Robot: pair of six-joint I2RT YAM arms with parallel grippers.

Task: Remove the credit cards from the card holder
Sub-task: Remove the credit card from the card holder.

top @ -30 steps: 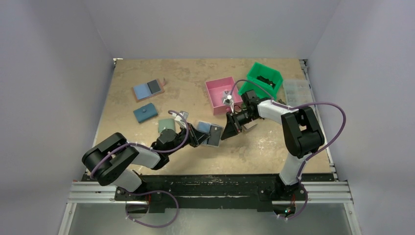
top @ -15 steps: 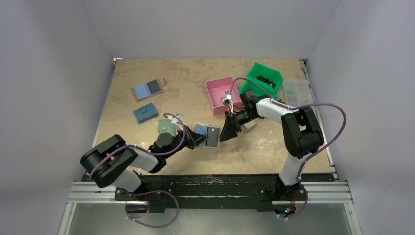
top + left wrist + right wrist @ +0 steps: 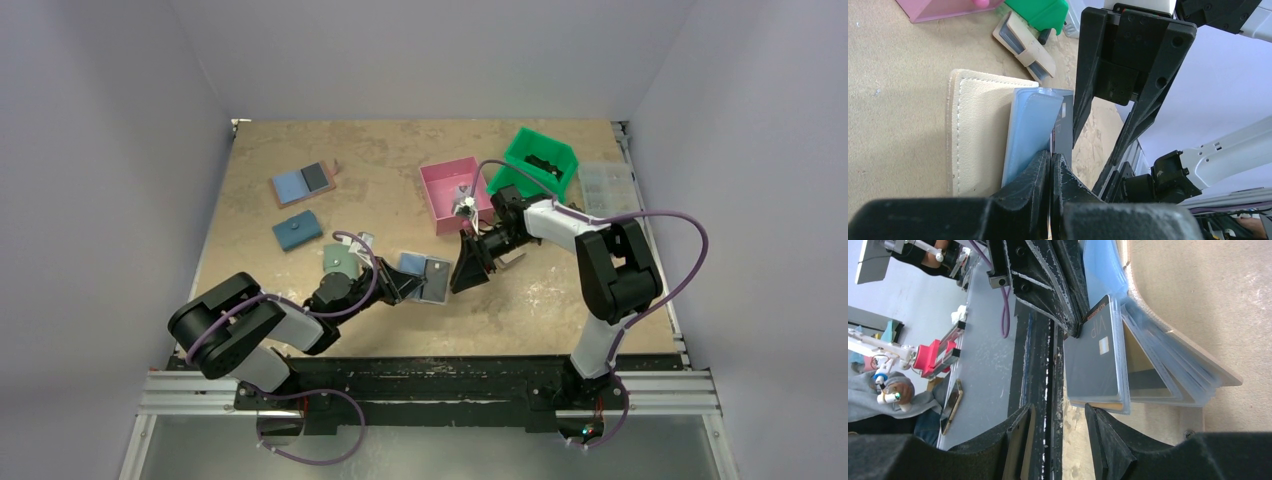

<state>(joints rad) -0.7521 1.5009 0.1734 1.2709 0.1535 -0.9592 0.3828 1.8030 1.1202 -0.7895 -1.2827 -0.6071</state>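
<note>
**Bench layout, top and wrist views.** Both arms reach toward the middle of the bench (image 3: pixel 400 150).

- **Card holder.** The card holder (image 3: pixel 428 276) is open about midway between the left and right edges, nearer the near edge than the far one. Its beige cover is held up off the surface and its clear sleeves fan upward.
- **Left claw.** The left claw (image 3: pixel 1050 167) has its fingers pressed together on the edge of the holder's inner leaves. There a pale blue sleeve (image 3: pixel 1030 125) meets a dark grey card (image 3: pixel 1095 360) printed "VIP". In the right wrist view the fingertips pinch at that card's corner. Whether they hold the bare card or a sleeve around it cannot be told.
- **Other card.** A gold-yellow card (image 3: pixel 1140 357) shows through the clear sleeves beside the grey one.
- **Right claw.** The right claw (image 3: pixel 1058 412) faces the free long edge of the grey card. Its fingers stand apart with nothing between them, just short of the card.
- **Right of centre.** A tan folded wallet (image 3: pixel 1025 45) lies near the right claw, on its far side. A pink bin (image 3: pixel 455 195) and a green bin (image 3: pixel 540 160) stand toward the far edge. A clear compartment box (image 3: pixel 608 185) sits at the right edge.
- **Left side.** A second open holder (image 3: pixel 303 183) with brighter blue and black panels and a teal pouch (image 3: pixel 297 231) lie toward the left edge. A grey-green pouch (image 3: pixel 338 258) lies just beside the left arm.
</note>
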